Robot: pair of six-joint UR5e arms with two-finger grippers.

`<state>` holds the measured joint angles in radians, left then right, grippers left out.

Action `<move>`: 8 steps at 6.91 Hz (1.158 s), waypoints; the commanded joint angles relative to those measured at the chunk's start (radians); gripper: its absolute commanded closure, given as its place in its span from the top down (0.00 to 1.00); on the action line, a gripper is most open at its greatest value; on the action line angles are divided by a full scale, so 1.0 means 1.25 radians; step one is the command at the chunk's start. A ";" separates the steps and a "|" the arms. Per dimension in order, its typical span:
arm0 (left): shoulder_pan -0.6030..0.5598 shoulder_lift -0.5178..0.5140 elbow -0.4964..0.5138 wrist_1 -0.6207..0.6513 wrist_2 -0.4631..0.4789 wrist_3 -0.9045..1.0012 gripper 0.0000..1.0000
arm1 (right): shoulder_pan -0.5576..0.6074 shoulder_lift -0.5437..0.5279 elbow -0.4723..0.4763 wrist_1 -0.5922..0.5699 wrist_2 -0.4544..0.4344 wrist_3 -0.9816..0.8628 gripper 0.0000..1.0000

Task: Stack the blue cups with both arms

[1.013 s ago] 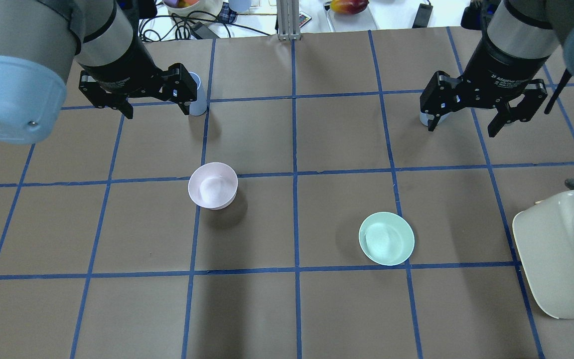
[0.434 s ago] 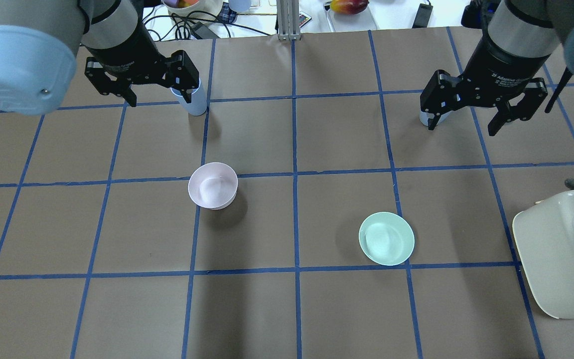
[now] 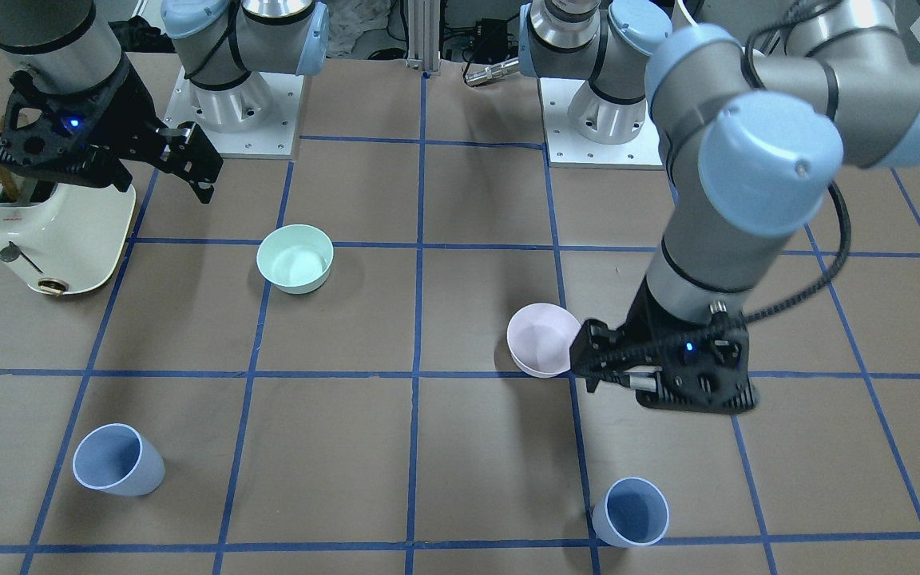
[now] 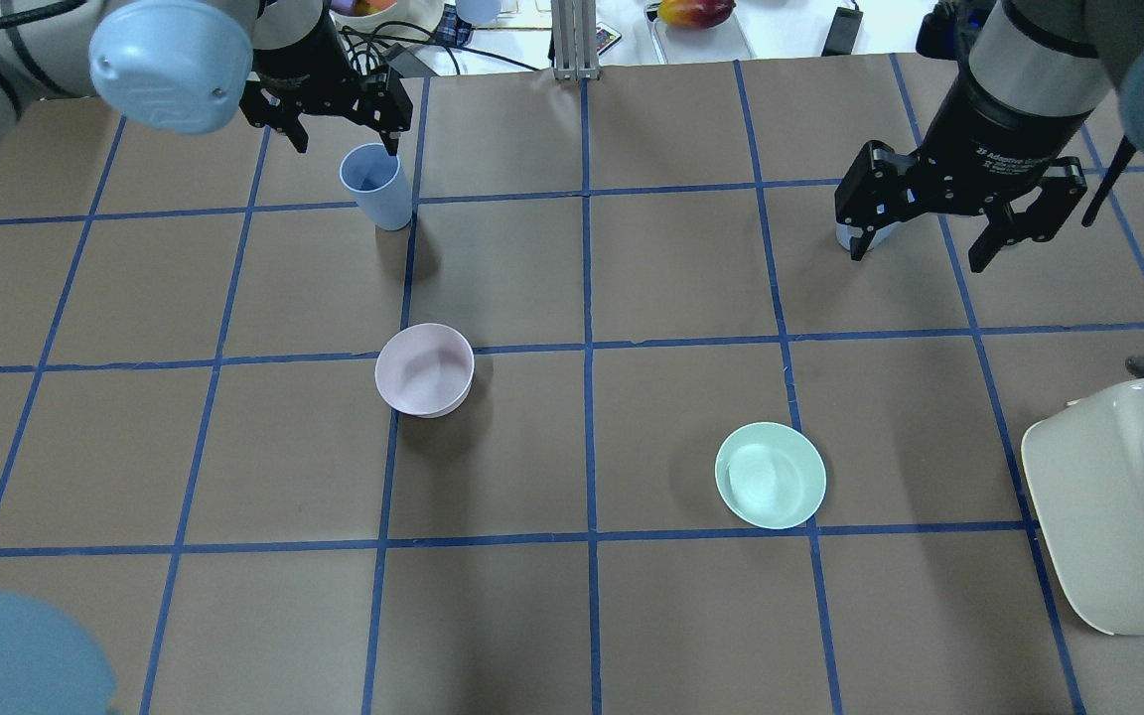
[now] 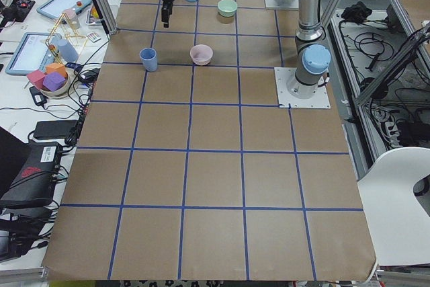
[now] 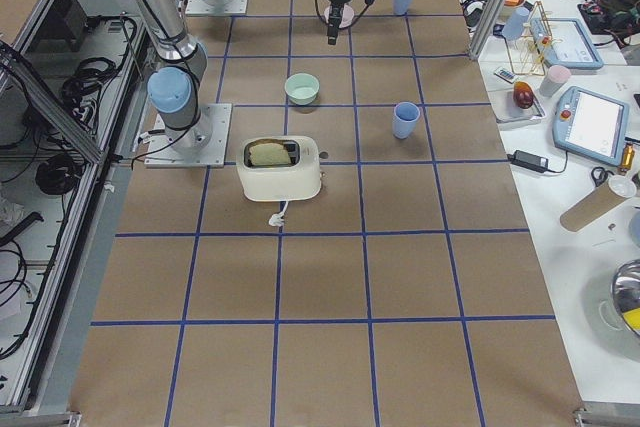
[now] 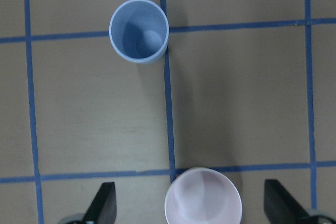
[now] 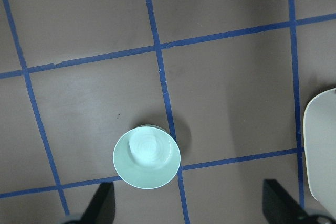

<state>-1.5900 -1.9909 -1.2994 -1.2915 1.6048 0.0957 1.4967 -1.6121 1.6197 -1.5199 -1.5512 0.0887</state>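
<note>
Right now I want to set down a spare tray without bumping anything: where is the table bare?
Widest bare patch: the strip between the left cup and right cup. Also bare: the squares between the pink bowl and green bowl. Crowded: by the toaster, and at each cup, where the left tool and right tool hang open.

2 matt plastic blue cups (image 3: pixel 118 461), brown paper table (image 4: pixel 532 447)
</note>
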 commanded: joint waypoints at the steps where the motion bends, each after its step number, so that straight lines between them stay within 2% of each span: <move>1: 0.024 -0.185 0.163 0.027 0.000 0.076 1.00 | -0.014 0.018 -0.008 -0.008 0.003 -0.014 1.00; 2: 0.024 -0.243 0.179 0.076 -0.001 0.076 1.00 | -0.028 0.085 -0.059 -0.023 -0.008 -0.023 1.00; 3: 0.024 -0.265 0.176 0.081 -0.001 0.072 1.00 | -0.045 0.167 -0.146 -0.026 -0.007 -0.034 1.00; 5: 0.023 -0.279 0.165 0.063 -0.005 0.067 0.85 | -0.108 0.323 -0.295 -0.044 0.004 -0.181 1.00; 8: 0.021 -0.270 0.166 0.061 -0.003 0.067 0.89 | -0.124 0.460 -0.307 -0.181 0.004 -0.191 1.00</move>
<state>-1.5626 -2.3334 -1.0943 -1.2143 1.6011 0.1796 1.3467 -1.1145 1.2416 -1.6738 -1.5451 -0.1432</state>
